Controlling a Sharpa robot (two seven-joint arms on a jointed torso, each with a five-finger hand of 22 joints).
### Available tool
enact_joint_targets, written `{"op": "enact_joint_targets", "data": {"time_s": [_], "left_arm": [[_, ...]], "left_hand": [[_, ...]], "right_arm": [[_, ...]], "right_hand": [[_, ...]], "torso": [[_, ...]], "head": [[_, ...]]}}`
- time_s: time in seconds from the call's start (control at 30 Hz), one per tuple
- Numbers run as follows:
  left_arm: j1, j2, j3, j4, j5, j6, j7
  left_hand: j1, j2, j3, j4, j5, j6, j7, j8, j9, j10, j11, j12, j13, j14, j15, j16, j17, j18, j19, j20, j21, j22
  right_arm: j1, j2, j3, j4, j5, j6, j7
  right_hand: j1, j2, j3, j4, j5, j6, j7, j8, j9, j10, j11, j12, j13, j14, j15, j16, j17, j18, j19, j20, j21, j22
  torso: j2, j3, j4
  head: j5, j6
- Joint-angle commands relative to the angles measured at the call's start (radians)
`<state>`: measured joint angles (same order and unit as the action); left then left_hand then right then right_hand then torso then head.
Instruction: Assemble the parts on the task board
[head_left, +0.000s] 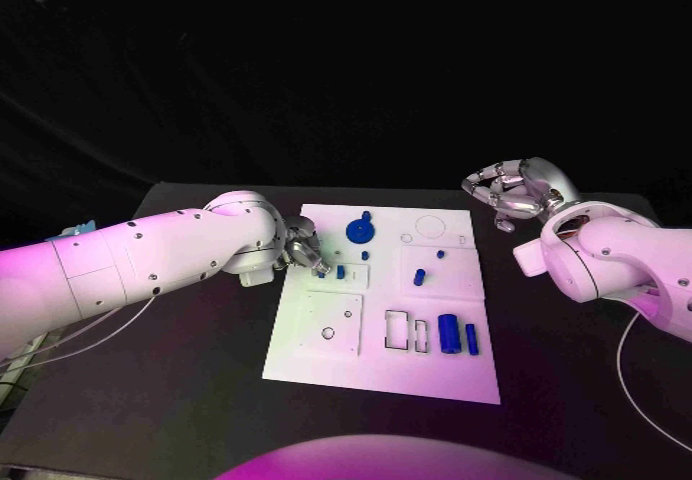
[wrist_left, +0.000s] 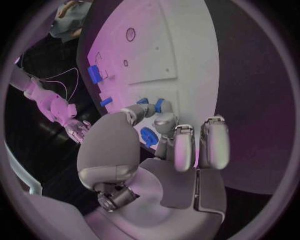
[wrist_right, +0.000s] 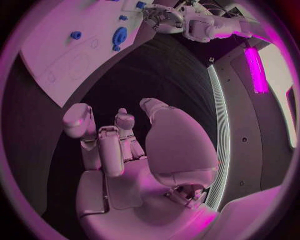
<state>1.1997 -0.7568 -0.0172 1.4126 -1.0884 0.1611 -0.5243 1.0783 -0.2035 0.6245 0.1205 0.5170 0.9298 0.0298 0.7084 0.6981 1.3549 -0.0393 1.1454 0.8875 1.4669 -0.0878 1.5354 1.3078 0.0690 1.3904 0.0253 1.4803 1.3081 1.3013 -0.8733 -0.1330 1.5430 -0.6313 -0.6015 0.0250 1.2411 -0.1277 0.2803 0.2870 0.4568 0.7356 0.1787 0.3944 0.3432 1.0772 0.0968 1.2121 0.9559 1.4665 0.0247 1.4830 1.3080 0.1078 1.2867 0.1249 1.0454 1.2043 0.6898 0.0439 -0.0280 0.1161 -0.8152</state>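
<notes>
- Black table (head_left: 173, 380), dark matte top, running out past all sides of the plate
- White task board (head_left: 433, 375) lying flat on its middle, long side running away from the robot
- Thin pale cable (head_left: 635, 390) trailing over the table's right side, near the edge

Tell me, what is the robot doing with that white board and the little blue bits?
The robot is putting blue parts on the board. Its left hand reaches over the board's left side, fingers at a small blue part there. The right hand hangs off the board's far right corner, holding nothing. A blue disc, a blue cylinder and other bits sit on the board.
</notes>
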Motion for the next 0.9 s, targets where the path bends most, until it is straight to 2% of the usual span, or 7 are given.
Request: {"op": "enact_joint_targets", "data": {"time_s": [0.03,0.27,0.37,0.47,0.57,0.77,0.9], "left_arm": [[-0.007,0.003,-0.005,-0.004,0.005,0.022,-0.016],[-0.008,-0.001,-0.005,-0.004,0.006,0.012,-0.015],[-0.008,-0.004,-0.004,-0.001,0.009,0.005,-0.014],[-0.008,-0.010,-0.003,0.006,0.021,-0.010,-0.014],[-0.008,-0.015,-0.002,0.011,0.028,-0.020,-0.014],[-0.007,-0.026,0.003,0.023,0.033,-0.032,-0.013],[-0.006,-0.036,0.011,0.035,0.035,-0.040,-0.011]], "left_hand": [[-0.031,0.002,-0.042,0.026,-0.007,0.011,-0.002,-0.010,-0.010,-0.001,-0.003,0.004,0.003,0.083,-0.007,0.008,0.176,-0.013,0.006,-0.003,-0.002,0.012],[-0.034,-0.001,-0.114,0.078,-0.007,0.019,-0.003,-0.023,-0.019,-0.004,-0.004,0.004,0.004,0.083,-0.008,0.008,0.177,-0.013,0.006,-0.004,-0.004,0.011],[-0.033,-0.008,-0.145,0.109,-0.026,0.023,-0.003,-0.028,-0.024,-0.004,-0.004,0.005,0.005,0.084,-0.008,0.008,0.179,-0.013,0.007,-0.004,-0.004,0.011],[-0.054,-0.011,-0.193,0.170,-0.158,0.028,0.001,-0.034,-0.028,-0.005,0.000,0.005,0.005,0.084,-0.005,0.009,0.179,-0.013,0.008,-0.002,-0.005,0.012],[-0.085,0.001,-0.216,0.174,-0.197,0.029,0.003,-0.039,-0.030,-0.007,0.002,0.004,0.002,0.083,-0.004,0.008,0.179,-0.013,0.008,-0.001,-0.006,0.012],[-0.094,0.007,-0.224,0.174,-0.207,0.030,0.002,-0.040,-0.031,-0.009,0.002,0.003,0.000,0.083,-0.004,0.008,0.179,-0.012,0.008,0.000,-0.006,0.012],[-0.094,0.007,-0.224,0.174,-0.207,0.030,0.002,-0.040,-0.031,-0.009,0.002,0.002,-0.001,0.083,-0.004,0.007,0.176,-0.012,0.007,0.000,-0.006,0.011]], "right_arm": [[-0.001,0.000,0.000,0.001,-0.006,0.000,0.009],[-0.001,-0.002,0.000,0.001,-0.006,0.000,0.010],[-0.001,-0.002,0.000,0.001,-0.006,0.000,0.010],[-0.002,-0.002,0.000,0.000,-0.006,0.001,0.010],[-0.002,-0.003,0.000,0.000,-0.006,0.002,0.011],[-0.003,-0.004,0.000,-0.001,-0.006,0.002,0.011],[-0.003,-0.004,0.000,-0.003,-0.006,0.004,0.009]], "right_hand": [[-0.002,0.008,0.001,0.000,0.007,-0.006,0.002,0.005,-0.001,-0.006,0.000,-0.004,-0.001,0.044,-0.004,-0.003,0.037,0.010,-0.005,-0.001,-0.005,-0.001],[-0.002,0.008,0.001,0.000,0.007,-0.006,0.002,0.005,-0.001,-0.007,0.000,-0.005,-0.002,0.044,-0.004,-0.003,0.037,0.010,-0.006,-0.001,-0.006,-0.002],[-0.002,0.008,0.000,0.000,0.007,-0.006,0.002,0.005,-0.001,-0.007,0.000,-0.005,-0.002,0.044,-0.004,-0.003,0.037,0.010,-0.006,-0.001,-0.006,-0.002],[-0.003,0.007,-0.001,0.001,0.007,-0.007,0.003,0.005,-0.001,-0.007,0.000,-0.005,-0.002,0.044,-0.004,-0.003,0.037,0.010,-0.006,-0.001,-0.008,-0.002],[-0.003,0.007,-0.001,0.001,0.007,-0.007,0.003,0.005,-0.001,-0.007,0.000,-0.005,-0.002,0.044,-0.004,-0.003,0.037,0.010,-0.006,-0.001,-0.008,-0.002],[-0.005,0.006,-0.001,0.001,0.007,-0.007,0.003,0.005,-0.002,-0.007,0.000,-0.005,-0.002,0.044,-0.004,-0.003,0.037,0.010,-0.006,-0.001,-0.008,-0.002],[-0.005,0.006,-0.001,0.001,0.007,-0.007,0.003,0.005,-0.002,-0.007,0.000,-0.005,-0.002,0.044,-0.004,-0.003,0.037,0.010,-0.006,-0.001,-0.008,-0.002]], "torso": [[-0.001,0.0000,0.0003],[0.000,-0.0008,-0.0005],[0.000,-0.0006,-0.0013],[0.000,-0.0002,-0.0015],[-0.001,-0.0003,-0.0019],[0.000,-0.0008,-0.0005],[-0.001,-0.0007,0.0004]], "head": [[0.000,0.001],[-0.003,0.004],[-0.003,0.004],[-0.004,0.006],[-0.006,0.007],[-0.010,0.009],[-0.012,0.010]]}}
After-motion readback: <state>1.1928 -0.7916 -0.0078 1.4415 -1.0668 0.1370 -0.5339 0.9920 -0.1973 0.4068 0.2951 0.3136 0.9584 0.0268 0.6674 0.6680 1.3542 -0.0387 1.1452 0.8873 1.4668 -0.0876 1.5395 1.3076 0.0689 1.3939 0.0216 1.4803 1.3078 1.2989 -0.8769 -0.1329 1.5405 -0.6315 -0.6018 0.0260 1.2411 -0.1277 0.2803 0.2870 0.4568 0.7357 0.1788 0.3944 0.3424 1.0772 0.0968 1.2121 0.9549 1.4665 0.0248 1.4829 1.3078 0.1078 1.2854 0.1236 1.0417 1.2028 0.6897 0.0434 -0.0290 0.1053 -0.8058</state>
